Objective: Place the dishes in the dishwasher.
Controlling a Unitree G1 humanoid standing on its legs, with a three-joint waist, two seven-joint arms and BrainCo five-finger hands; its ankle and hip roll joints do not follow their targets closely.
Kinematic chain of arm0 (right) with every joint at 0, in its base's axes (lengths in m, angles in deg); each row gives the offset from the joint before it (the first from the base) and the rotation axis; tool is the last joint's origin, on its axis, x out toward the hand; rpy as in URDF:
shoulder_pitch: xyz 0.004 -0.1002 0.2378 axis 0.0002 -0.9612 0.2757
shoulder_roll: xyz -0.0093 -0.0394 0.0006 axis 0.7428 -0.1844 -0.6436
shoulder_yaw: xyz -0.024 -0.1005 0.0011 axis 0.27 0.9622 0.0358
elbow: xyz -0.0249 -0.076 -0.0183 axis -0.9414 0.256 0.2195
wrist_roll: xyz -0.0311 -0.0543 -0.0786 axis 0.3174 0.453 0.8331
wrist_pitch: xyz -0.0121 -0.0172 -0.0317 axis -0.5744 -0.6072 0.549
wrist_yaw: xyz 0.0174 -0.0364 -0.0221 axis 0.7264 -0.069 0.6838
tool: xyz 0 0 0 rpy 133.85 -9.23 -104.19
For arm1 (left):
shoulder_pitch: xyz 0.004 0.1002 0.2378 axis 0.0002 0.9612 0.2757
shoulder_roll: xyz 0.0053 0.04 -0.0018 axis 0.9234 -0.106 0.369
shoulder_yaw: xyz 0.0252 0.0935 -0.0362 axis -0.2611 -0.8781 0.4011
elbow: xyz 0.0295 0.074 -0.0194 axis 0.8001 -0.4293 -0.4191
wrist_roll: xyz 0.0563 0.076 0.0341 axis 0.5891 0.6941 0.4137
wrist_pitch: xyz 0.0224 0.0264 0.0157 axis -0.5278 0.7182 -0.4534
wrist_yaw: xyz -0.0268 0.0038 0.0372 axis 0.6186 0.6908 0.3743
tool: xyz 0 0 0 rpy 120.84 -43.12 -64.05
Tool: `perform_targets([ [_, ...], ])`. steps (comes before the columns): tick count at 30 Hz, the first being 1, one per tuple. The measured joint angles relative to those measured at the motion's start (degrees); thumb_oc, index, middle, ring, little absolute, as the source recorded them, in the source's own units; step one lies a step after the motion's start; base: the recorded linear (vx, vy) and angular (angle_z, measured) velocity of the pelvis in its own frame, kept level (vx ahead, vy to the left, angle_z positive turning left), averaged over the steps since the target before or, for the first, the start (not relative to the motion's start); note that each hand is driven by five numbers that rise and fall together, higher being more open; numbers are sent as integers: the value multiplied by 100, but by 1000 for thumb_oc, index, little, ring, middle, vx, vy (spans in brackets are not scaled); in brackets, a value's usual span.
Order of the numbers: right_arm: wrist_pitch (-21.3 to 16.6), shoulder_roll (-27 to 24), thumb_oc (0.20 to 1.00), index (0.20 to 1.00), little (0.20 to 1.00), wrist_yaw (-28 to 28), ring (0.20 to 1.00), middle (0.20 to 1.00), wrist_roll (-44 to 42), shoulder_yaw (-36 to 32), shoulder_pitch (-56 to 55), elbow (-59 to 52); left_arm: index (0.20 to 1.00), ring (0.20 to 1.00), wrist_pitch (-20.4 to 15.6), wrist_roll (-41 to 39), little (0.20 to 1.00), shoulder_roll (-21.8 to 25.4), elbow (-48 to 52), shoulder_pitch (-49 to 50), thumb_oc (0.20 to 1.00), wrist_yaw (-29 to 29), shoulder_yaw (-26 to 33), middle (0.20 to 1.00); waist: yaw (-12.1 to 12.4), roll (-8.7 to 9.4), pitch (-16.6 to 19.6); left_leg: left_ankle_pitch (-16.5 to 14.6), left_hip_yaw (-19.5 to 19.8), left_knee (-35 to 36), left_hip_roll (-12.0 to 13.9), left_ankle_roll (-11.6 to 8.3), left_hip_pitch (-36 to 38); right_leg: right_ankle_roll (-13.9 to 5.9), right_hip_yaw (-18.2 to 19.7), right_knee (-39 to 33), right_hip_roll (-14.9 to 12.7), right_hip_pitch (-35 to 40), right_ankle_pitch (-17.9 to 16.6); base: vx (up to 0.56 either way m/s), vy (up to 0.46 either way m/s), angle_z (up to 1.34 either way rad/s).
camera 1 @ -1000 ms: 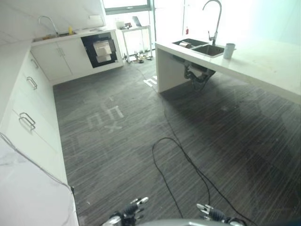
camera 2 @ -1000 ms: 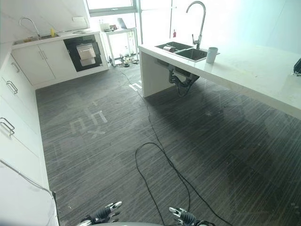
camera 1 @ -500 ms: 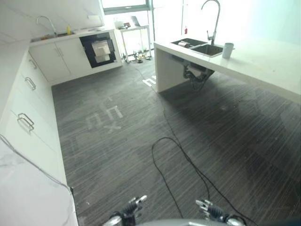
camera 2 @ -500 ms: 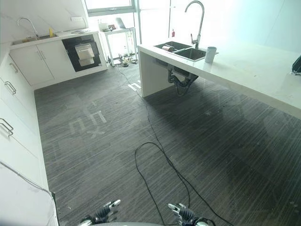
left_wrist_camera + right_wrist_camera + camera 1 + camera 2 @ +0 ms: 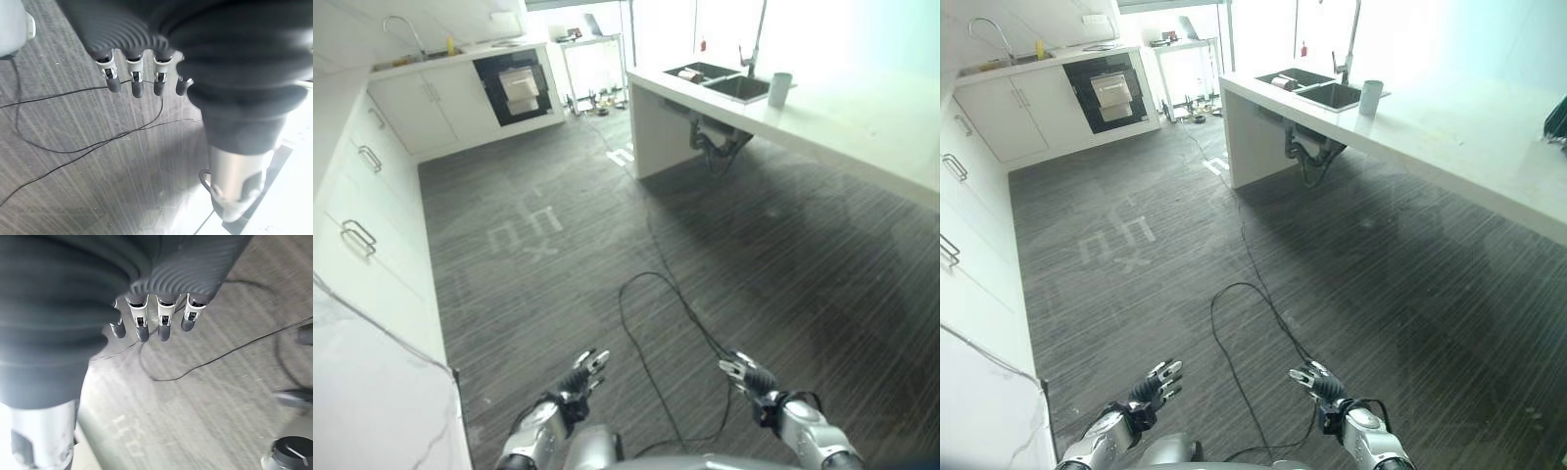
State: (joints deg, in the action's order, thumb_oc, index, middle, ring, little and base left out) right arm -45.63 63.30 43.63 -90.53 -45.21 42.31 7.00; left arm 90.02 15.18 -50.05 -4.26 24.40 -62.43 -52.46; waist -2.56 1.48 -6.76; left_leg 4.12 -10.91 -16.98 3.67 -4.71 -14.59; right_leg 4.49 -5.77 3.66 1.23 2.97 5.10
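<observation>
While both hang empty | left hand (image 5: 576,382), right hand (image 5: 744,376) fingers relaxed | dishwasher (image 5: 521,90) far ahead

Cup (image 5: 780,89) on counter (image 5: 862,127) by sink (image 5: 734,86); oven (image 5: 517,86) far wall.

Wide bare floor (image 5: 558,255) ahead; cabinets (image 5: 372,215) walled left, island counter (image 5: 842,127) blocked right, dishwasher (image 5: 521,90) far left

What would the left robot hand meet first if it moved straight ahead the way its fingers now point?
Probably the dark striped floor: the left robot hand is open, empty and points forward and down, though depth is uncertain.
</observation>
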Motion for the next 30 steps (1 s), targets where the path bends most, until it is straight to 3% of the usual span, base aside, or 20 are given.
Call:
perform_targets([
  [3, 134, -51, 1000, 1000, 1000, 94, 1000, 1000, -3, 21, -117, -238, 1000, 1000, 118, -1, 1000, -122, 62, -24, 1000, -29, -19, 1000, -2, -268, -131, 361, 132, 2242, 101, -250, 215, -244, -143, -233, 192, 137, -165, 312, 180, 23],
  [7, 202, -119, 1000, 1000, 1000, 167, 1000, 1000, -70, 10, -327, -319, 1000, 1000, 172, 0, 1000, -122, 43, 114, 1000, -30, -14, 1000, 50, -220, -226, 428, -369, 2173, 293, -215, 215, -90, -189, -304, 290, 489, 36, 445, 282, 5],
  [8, 208, -92, 1000, 1000, 1000, 190, 1000, 1000, -69, 2, -264, -253, 1000, 1000, 145, 1, 1000, -119, 67, 180, 1000, -31, -6, 1000, 72, -184, -260, 309, -326, 1886, 227, -40, 358, -77, -47, -416, 301, 660, 27, 495, 333, -82],
  [9, 212, -70, 1000, 1000, 1000, 189, 1000, 1000, -72, -3, -153, -173, 1000, 1000, 156, 1, 1000, -126, 75, 251, 1000, -35, 0, 1000, 204, -146, -270, 82, -197, 1652, -100, 308, 757, -204, 254, -467, 259, 858, 173, 516, 382, -86],
  [11, 225, -81, 1000, 1000, 1000, 224, 1000, 1000, -72, -36, -343, -421, 1000, 1000, 162, 3, 1000, -81, 372, 195, 1000, -29, 3, 1000, 95, -88, -218, 40, -222, 1986, -810, 1034, 1474, -414, 197, -341, 105, 1255, 484, 421, 379, -30],
  [12, 226, 71, 1000, 1000, 1000, 330, 1000, 1000, -84, -1, -525, -778, 1000, 1000, 161, 5, 1000, 109, 647, 43, 1000, -12, -93, 1000, -9, -177, -135, 48, -192, 2211, -710, 1240, 1909, -638, 23, 1818, 102, 571, 682, 487, 475, 18],
  [13, 229, 205, 1000, 1000, 1000, 384, 1000, 1000, -181, 0, -558, -900, 1000, 1000, 177, 7, 1000, 329, 700, -58, 1000, -15, -249, 1000, -10, 8, -6, -181, -144, 2140, -955, 1347, 2100, -879, 38, 3354, -218, -16, 738, 537, 530, 35],
  [14, 194, 327, 1000, 1000, 1000, 494, 1000, 1000, -182, -51, -678, -1095, 1000, 1000, 196, 7, 1000, 398, 704, -232, 1000, -34, -377, 1000, 18, 122, 24, -547, -63, 1826, -1245, 1594, 2160, -1411, 239, 4650, -474, -564, 288, 487, 402, 53],
  [15, 140, 635, 1000, 1000, 1000, 589, 1000, 1000, -183, -251, -881, -1128, 1000, 1000, 213, 7, 1000, 454, 922, -215, 1000, -77, -711, 1000, -7, -3, 64, -1315, 30, 1127, -1431, 1918, 2279, -1953, 288, 7630, -946, -2156, -1671, 436, 178, 45],
  [16, 119, 699, 1000, 1000, 1000, 602, 1000, 1000, -188, -248, -893, -1113, 1000, 1000, 239, 7, 1000, 381, 935, -167, 1000, -109, -728, 1000, -46, -190, 51, -1483, 99, 1020, -1369, 1880, 2293, -1791, 141, 8274, -978, -2871, -1575, 386, 6, 30],
  [17, 79, 591, 1000, 1000, 1000, 572, 1000, 1000, -209, -169, -825, -1309, 1000, 1000, 336, 6, 1000, 326, 1115, -106, 1000, -129, -727, 1000, -195, -597, 49, -1498, 243, 1320, -1140, 1655, 2518, -1320, -168, 7475, -594, -3503, -791, 612, -94, 43],
  [18, 88, 528, 1000, 1000, 1000, 579, 1000, 1000, -294, -29, -572, -1371, 1000, 1000, 415, 7, 1000, 501, 1274, -278, 1000, -116, -646, 1000, -466, -617, -75, -1277, 428, 1592, -992, 1204, 2784, -946, -148, 4249, 102, -3500, -117, 556, -133, 86],
  [20, 91, 397, 1000, 1000, 1000, 561, 1000, 1000, -300, -54, -735, -1397, 1000, 1000, 429, 11, 1000, 595, 1264, -486, 1000, -112, -619, 1000, -565, -67, -122, -1307, 749, 1511, -1289, 929, 3132, -599, -322, 1628, 134, -3266, 1, 481, -152, 112],
  [23, 117, 240, 1000, 1000, 1000, 574, 1000, 1000, -299, -242, -1037, -1075, 1000, 1000, 367, 64, 1000, 383, 923, -313, 1000, -12, -699, 1000, -632, 0, -135, -1509, 896, 1463, -1412, 595, 3790, 61, -647, 645, 282, -2859, 43, 257, -108, 83],
  [24, 119, 149, 1000, 1000, 1000, 572, 1000, 1000, -302, -254, -1092, -943, 1000, 1000, 387, 106, 1000, 310, 834, -28, 1000, 7, -702, 1000, -623, 25, -65, -1511, 855, 1192, -1650, 576, 4018, 820, -771, 606, 325, -2436, 110, 580, -288, 9],
  [25, 80, 63, 1000, 1000, 1000, 576, 1000, 1000, -328, -279, -939, -767, 1000, 1000, 370, 112, 1000, 241, 648, 303, 1000, 73, -689, 1000, -532, -109, -77, -2125, 693, 302, -1630, 655, 3830, 1154, -154, 329, 231, -2035, -1659, 592, -299, 33],
  [27, 87, 214, 1000, 1000, 1000, 578, 1000, 1000, -413, -158, -698, -210, 1000, 1000, 233, 107, 1000, 300, 504, 156, 1000, 101, -685, 1000, -386, -55, -78, -2191, 812, 503, -943, 373, 3281, 1141, -112, 287, 202, -1695, -1635, 499, -280, 32],
  [28, 94, 158, 1000, 1000, 1000, 571, 1000, 1000, -413, -190, -571, -343, 1000, 1000, 195, 108, 1000, 305, 515, 173, 1000, 96, -646, 1000, -256, -183, -54, -2019, 774, 571, -983, 234, 3302, 904, -322, 776, 273, -1889, -1439, 344, -240, -46],
  [29, 68, 178, 1000, 1000, 1000, 583, 1000, 1000, -413, -257, -353, -482, 1000, 1000, 232, 111, 1000, 307, 508, 141, 1000, 95, -645, 1000, -310, -246, -40, -1998, 534, 232, -952, 194, 3221, 910, -769, 1598, 378, -1985, -694, 285, -218, -90],
  [30, 58, 167, 1000, 1000, 1000, 568, 1000, 1000, -414, -217, -279, -635, 1000, 1000, 236, 112, 1000, 325, 475, 67, 1000, 92, -667, 1000, -341, -205, 44, -1811, 324, -550, -996, -22, 2926, 960, -685, 1448, 442, -1637, -140, 314, -243, -87],
])
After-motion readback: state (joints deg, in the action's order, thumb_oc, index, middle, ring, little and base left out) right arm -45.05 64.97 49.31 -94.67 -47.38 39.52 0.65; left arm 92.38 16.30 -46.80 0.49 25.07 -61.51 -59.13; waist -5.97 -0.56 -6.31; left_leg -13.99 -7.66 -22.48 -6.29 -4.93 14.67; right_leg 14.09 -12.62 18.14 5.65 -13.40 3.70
